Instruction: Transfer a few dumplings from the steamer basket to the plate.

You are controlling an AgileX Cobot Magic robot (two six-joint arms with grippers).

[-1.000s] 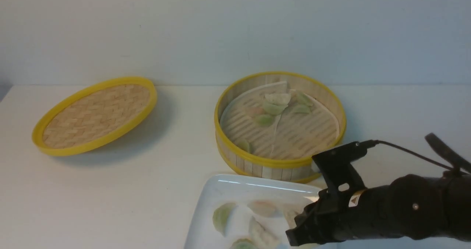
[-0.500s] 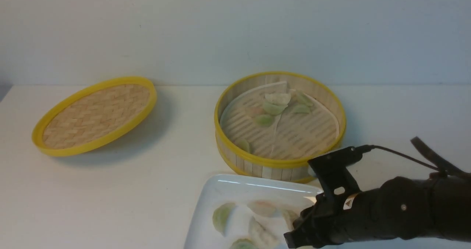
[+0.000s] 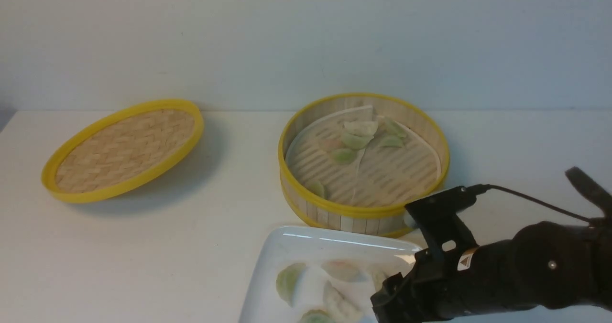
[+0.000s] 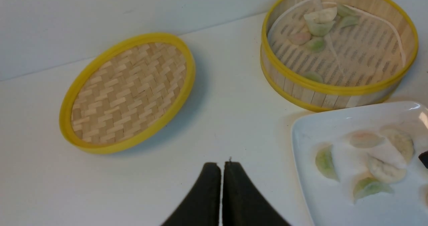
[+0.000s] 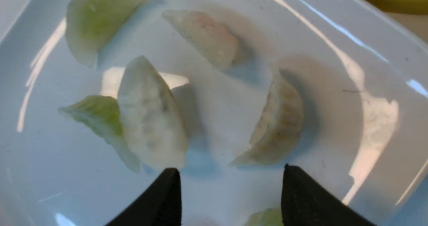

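1. The desk (image 3: 215,246) carries the steamer basket (image 3: 334,214), with the plate (image 3: 296,239) just in front.
2. The right gripper (image 5: 230,169) hovers over the plate, jaws apart, holding nothing.
3. The left gripper (image 4: 221,165) is closed and empty.
4. Dumplings (image 3: 355,140) lie in the steamer basket and on the plate.

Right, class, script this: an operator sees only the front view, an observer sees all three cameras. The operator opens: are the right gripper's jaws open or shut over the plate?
Observer: Open. The right wrist view shows the right gripper with its jaws apart above the plate.
Operator: Is a dumpling gripped?
Observer: No. An off-white dumpling lies on the plate just beyond the fingertips, not between them.
Operator: Where is the left gripper?
Observer: Only the left wrist view shows it: the left gripper is shut, empty, over the table.
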